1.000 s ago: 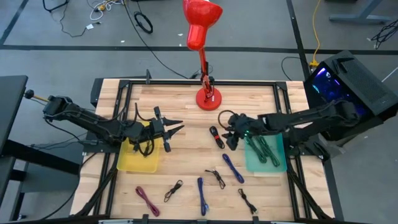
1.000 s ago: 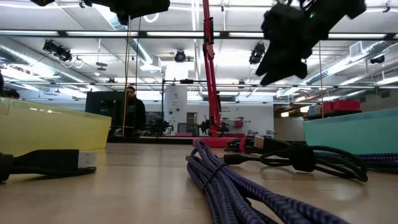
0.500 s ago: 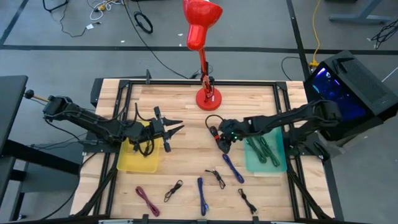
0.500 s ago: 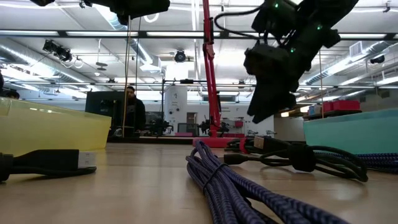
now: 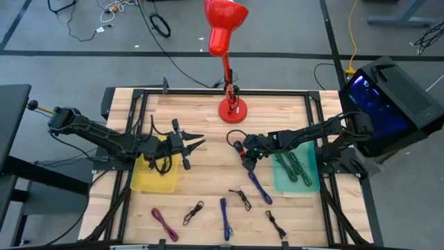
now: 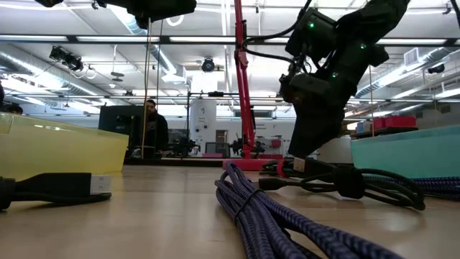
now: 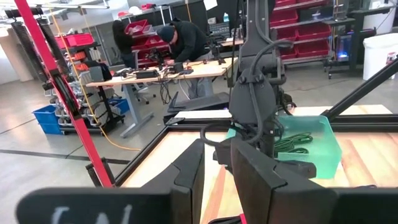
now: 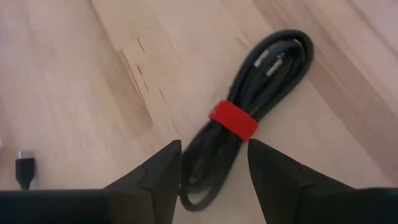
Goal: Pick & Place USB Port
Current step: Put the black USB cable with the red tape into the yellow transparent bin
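- High view: right gripper [image 5: 244, 157] sits at frame centre, over a black cable coil with a red band [image 5: 240, 152] on the wooden table [image 5: 208, 125]. Left gripper [image 5: 196, 142] is left of centre, fingers spread and empty, beside the yellow tray [image 5: 154, 180]. Green tray [image 5: 309, 182] at centre right holds green cables. Red lamp [image 5: 225, 42] stands at top centre. Lower frame: blue cable [image 5: 259, 187], second blue cable [image 5: 225, 218], maroon cable [image 5: 164, 223] and small black cables lie loose.
- Low view: right gripper [image 6: 305, 147] hangs right of centre, tips just above the black coil [image 6: 338, 180]; contact unclear. Blue braided cable [image 6: 273, 216] fills lower centre. Yellow tray [image 6: 57, 147] at left, green tray [image 6: 410, 151] at right. A person [image 6: 153, 129] stands in the background.
- Left wrist view: left fingers [image 7: 264, 180] parted, holding nothing; right arm [image 7: 255, 93] and green tray [image 7: 311, 140] beyond.
- Right wrist view: right fingers [image 8: 158, 171] apart, straddling the near end of the banded coil [image 8: 249, 134], not clamped. A black USB plug [image 8: 25, 167] lies at lower left.
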You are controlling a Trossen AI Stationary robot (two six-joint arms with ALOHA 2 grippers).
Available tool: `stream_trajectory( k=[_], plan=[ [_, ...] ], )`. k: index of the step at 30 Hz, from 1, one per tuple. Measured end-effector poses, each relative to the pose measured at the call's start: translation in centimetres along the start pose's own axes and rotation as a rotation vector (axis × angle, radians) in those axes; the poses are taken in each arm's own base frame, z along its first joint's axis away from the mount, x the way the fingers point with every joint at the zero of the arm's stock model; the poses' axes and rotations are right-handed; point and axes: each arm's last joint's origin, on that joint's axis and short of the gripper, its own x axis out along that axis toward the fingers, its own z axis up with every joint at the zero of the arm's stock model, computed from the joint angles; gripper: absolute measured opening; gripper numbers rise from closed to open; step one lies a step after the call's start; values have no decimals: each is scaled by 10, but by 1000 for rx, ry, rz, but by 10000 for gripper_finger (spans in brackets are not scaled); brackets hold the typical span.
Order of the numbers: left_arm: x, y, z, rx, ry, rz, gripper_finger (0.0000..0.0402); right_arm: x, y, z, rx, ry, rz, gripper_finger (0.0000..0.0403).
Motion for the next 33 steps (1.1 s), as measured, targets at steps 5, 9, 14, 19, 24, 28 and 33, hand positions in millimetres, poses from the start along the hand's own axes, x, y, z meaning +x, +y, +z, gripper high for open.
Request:
stream_trajectory(
  k=[5,9,14,19,24,28,33],
  plan=[
    [0,0,0,0,0,0,85,8,0,-1,0,7,-4,185],
    [0,0,0,1,0,-3,85,14,-1,-3,-3,19,-4,184],
    [0,0,0,1,0,-3,85,19,-2,-5,-25,38,-4,143],
    [0,0,0,-1,0,-3,85,20,-1,-3,-45,40,20,25],
    [0,0,0,-25,0,-2,85,13,-3,6,-82,22,60,20],
    [0,0,0,-44,0,-2,85,-8,-2,32,-128,-92,85,20],
    [0,0,4,-72,-35,-33,85,-52,7,71,-229,-330,123,20]
  ],
)
